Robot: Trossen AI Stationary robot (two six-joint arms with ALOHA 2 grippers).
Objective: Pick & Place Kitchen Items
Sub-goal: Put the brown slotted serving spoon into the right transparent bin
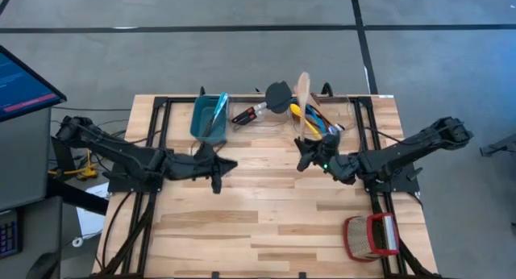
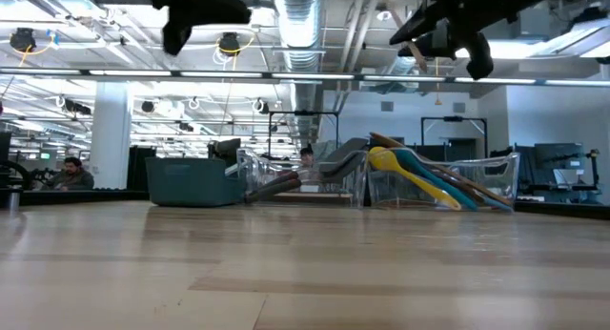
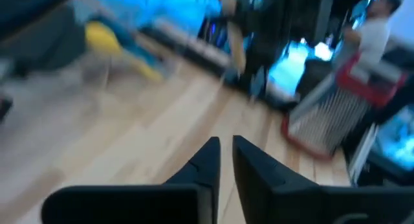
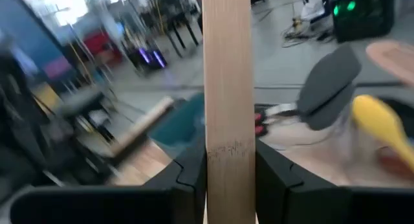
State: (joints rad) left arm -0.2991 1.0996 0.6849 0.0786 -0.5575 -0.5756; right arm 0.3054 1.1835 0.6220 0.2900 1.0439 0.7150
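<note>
Woven red-and-tan basket (image 1: 372,235) sits nearest, at the front right corner of the pale wooden table (image 1: 266,222), standing upright.

Further in, over the middle of the table, both arms reach toward each other. The left tool (image 1: 218,169) hangs above bare boards left of centre. In its own wrist view its fingers (image 3: 206,160) stand only slightly parted, a thin gap between them and nothing in it.

The right tool (image 1: 309,155) is right of centre and pinches the flat handle of a wooden spoon (image 1: 303,102). The right wrist view shows that handle (image 4: 228,88) upright between the two dark fingers (image 4: 194,166). From above, the spoon points toward the far edge, its bowl over the back row.

Along the far edge, a teal bin (image 1: 208,118) stands on the left with a blue utensil (image 1: 218,111) inside. Right of it lie a red-and-black handled tool (image 1: 250,114) and a black spatula (image 1: 278,94). Furthest right, a clear holder (image 2: 496,182) carries yellow and blue spoons (image 2: 410,168), leaning.
</note>
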